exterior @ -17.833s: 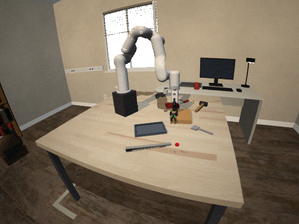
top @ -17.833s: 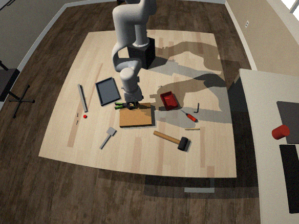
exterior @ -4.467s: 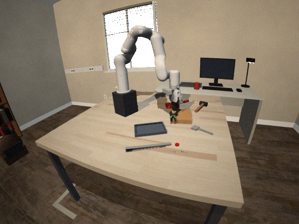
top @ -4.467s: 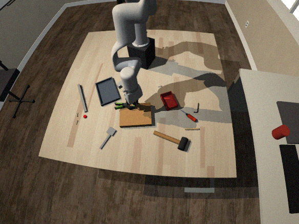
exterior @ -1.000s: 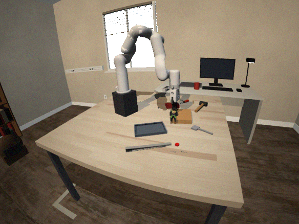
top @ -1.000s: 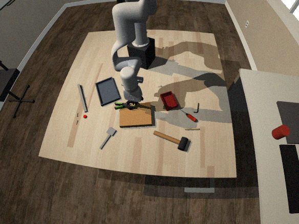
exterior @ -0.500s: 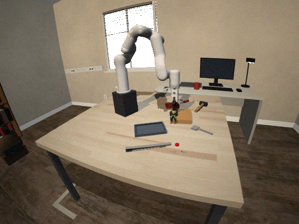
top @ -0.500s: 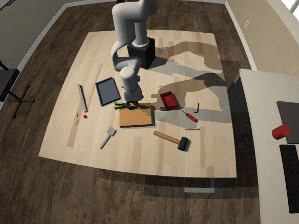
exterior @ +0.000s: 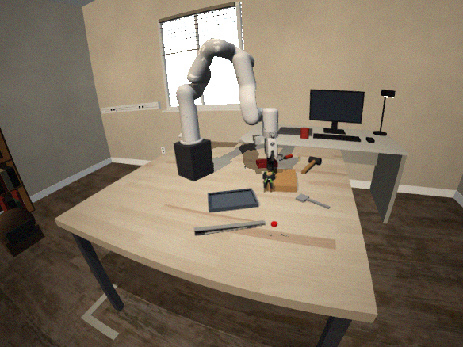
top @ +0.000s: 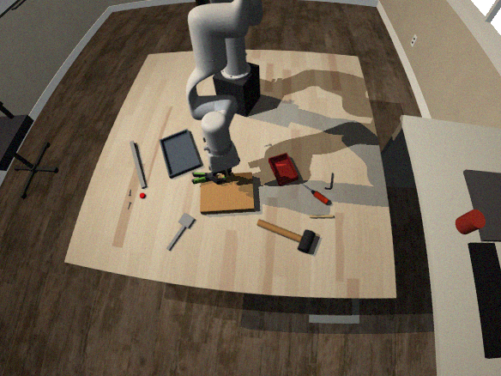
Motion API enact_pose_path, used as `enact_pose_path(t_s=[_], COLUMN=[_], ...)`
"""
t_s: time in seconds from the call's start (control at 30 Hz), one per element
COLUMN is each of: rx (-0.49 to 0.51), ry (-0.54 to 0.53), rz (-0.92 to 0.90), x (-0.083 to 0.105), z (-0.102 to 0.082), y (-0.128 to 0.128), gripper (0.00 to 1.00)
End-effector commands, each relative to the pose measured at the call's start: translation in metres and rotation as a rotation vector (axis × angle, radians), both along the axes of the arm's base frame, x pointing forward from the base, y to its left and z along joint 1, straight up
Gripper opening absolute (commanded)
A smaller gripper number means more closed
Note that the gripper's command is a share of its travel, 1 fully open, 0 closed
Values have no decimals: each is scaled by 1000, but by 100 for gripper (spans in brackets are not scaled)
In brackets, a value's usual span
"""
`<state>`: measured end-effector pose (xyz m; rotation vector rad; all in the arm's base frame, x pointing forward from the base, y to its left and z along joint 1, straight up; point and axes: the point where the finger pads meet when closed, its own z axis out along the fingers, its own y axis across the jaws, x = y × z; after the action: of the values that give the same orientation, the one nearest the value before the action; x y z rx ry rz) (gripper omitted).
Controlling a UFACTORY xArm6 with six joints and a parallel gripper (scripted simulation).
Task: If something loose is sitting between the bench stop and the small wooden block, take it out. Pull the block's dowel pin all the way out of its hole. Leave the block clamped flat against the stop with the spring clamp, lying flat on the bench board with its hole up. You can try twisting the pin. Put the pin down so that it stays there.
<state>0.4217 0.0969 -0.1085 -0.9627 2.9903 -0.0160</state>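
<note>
The bench board (top: 227, 195) lies in the middle of the table; it also shows in the exterior view (exterior: 286, 180). The spring clamp (top: 203, 177) with green handles sits at the board's far left corner and lies flat there, its handles toward the exterior camera. My gripper (top: 220, 173) points straight down just above the clamp (exterior: 271, 162). It is shut on a thin thing that I take to be the dowel pin; the fingers hide most of it. The small block and the stop are largely hidden under the gripper and the clamp.
A grey tray (top: 180, 153) lies left of the board and a red bin (top: 283, 168) right of it. A metal ruler (top: 138, 164), a red button (top: 142, 196), a scraper (top: 181, 230), a mallet (top: 287, 234), a screwdriver (top: 317, 195) and a hex key (top: 330, 181) lie around.
</note>
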Motion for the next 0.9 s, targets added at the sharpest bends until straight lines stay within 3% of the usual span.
enact_pose_path(t_s=[0.0, 0.6, 0.87], rx=[10, 9, 9], ry=[0, 1, 1], rz=[83, 422, 306], x=[2, 2, 2], z=[1, 2, 2], y=[0, 0, 0], gripper=[0, 0, 0])
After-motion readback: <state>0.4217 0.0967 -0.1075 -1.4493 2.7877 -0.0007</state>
